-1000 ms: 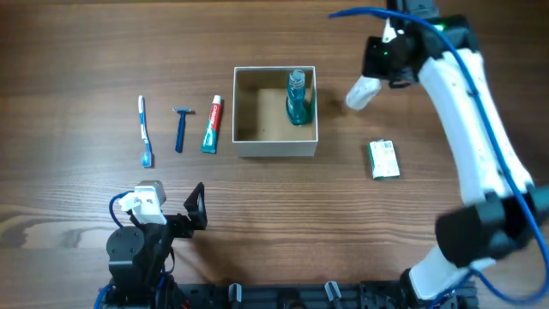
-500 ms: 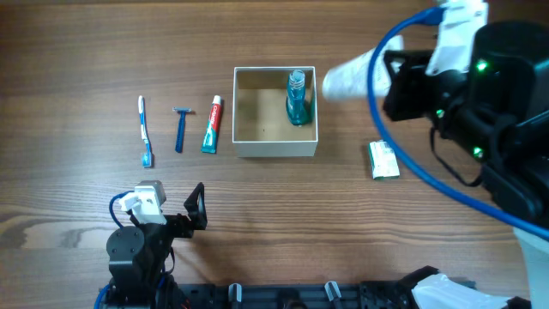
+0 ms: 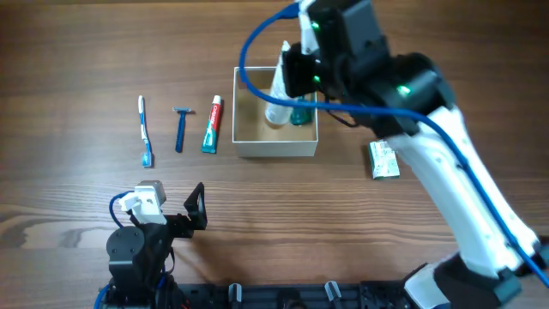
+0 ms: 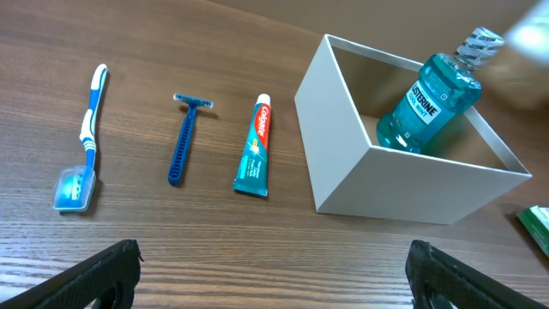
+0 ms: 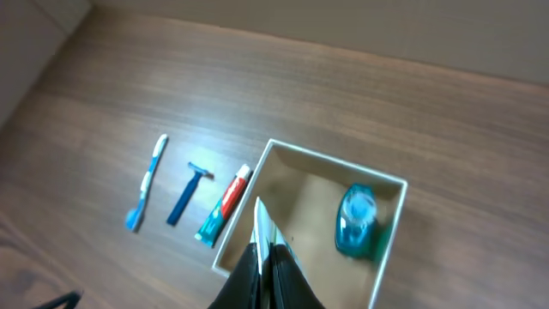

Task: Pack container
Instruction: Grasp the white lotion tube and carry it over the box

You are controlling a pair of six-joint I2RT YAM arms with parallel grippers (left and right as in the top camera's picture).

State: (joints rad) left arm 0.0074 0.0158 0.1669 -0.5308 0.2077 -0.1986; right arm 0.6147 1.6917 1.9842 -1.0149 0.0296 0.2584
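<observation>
Right now your right gripper hangs over the container, and its wrist view shows the two fingers pressed together with a white item held between them, so judge it as carrying a load. The container sits mid-table, open side up, with the mouthwash bottle already inside, tilted and leaning toward the wall on your right side. That placement looks sensible: it leaves the tan floor on the left half bare for the slimmer pieces. Those wait in a row just to the left of the box: toothpaste nearest it, then the razor, then the toothbrush. All lie roughly parallel and apart from one another, which should give the fingers room to close on one without nudging its neighbour. A green packet lies on the table on the other side of the box, clear of its wall. Your right arm is stretched far out from its base at the near right corner, forearm slanting across the packet's side of the table and the wrist pitched down. The fingers point at the near-left part of the box and the row beyond it. Your left gripper is parked low near the table's near edge, fingers spread wide with nothing between them, facing the row from well back.
</observation>
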